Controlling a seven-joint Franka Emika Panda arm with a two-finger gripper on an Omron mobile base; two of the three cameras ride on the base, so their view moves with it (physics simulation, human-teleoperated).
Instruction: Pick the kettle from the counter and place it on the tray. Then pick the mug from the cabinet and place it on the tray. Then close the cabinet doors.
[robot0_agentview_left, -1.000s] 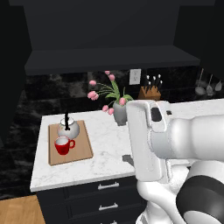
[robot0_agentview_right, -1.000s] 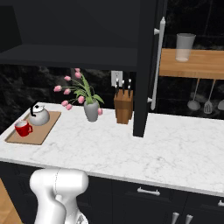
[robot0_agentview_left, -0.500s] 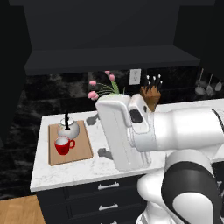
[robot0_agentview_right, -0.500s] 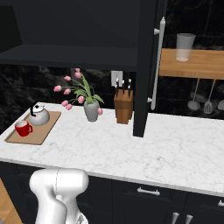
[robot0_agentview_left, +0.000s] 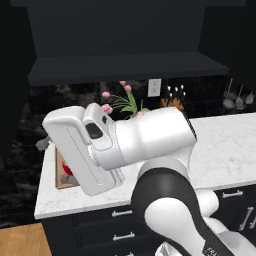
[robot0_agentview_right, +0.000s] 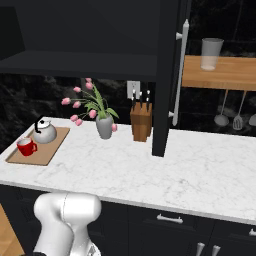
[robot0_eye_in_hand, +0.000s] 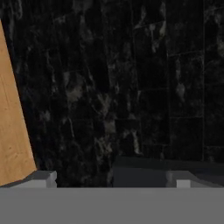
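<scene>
Closing the open cabinet door (robot0_agentview_right: 167, 75) was what remained, kettle (robot0_agentview_right: 44, 132) and mug (robot0_agentview_right: 26, 146) sitting on the tray (robot0_agentview_right: 54, 146), so the empty, wide-open jaws needed to push its far face squarely.

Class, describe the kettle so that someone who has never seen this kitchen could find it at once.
Start at the white marble counter and go to its far left end, where a wooden tray lies. The kettle sits at the tray's back. It is squat, round and silvery with a thin black handle, unlike the small red mug in front of it.
</scene>
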